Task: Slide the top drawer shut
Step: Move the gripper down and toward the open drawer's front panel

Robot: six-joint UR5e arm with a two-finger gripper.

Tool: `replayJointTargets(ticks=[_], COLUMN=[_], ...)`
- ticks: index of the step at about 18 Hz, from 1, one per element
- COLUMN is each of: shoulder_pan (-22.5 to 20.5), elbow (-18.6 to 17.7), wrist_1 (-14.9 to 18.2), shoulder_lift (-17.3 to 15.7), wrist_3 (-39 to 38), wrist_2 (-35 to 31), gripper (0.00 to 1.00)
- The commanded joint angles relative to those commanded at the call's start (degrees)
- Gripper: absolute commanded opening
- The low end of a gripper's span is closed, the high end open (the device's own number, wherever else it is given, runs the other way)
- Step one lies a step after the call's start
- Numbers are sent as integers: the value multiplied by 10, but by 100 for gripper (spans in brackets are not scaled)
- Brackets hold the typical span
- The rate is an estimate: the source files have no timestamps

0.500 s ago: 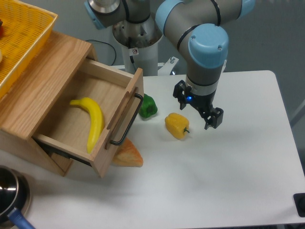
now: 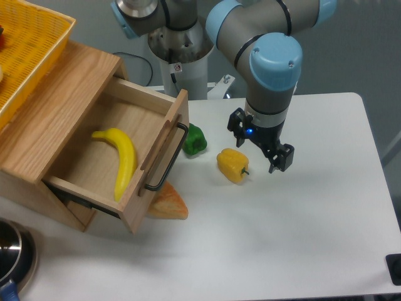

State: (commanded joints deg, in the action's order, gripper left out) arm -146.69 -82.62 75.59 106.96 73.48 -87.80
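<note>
The top drawer of light oak stands pulled out of the wooden cabinet. Its front carries a long black bar handle. A yellow banana lies inside it. My gripper hangs over the white table to the right of the drawer, well apart from the handle. Its black fingers stand spread with nothing between them, just right of a yellow bell pepper.
A green bell pepper sits by the drawer's front, near the handle's upper end. An orange wedge of bread lies under the drawer's front corner. A yellow basket rests on the cabinet. A metal pot shows at bottom left.
The gripper has shifted very slightly. The pot at bottom left has slid a little further out of the frame. The drawer has not moved.
</note>
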Motion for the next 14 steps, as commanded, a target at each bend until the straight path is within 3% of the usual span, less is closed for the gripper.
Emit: replayJointTargets(ticks=[7,9,14], shoulder_pan=[20,21,25], elbow=[-4,-5,-11], wrist_1=[-8,-39,-43], shoulder_lift=[1,2,-14], wrist_3=[-32,-62,-129], wrist_2=[1,4,39], gripper=[100,100,100])
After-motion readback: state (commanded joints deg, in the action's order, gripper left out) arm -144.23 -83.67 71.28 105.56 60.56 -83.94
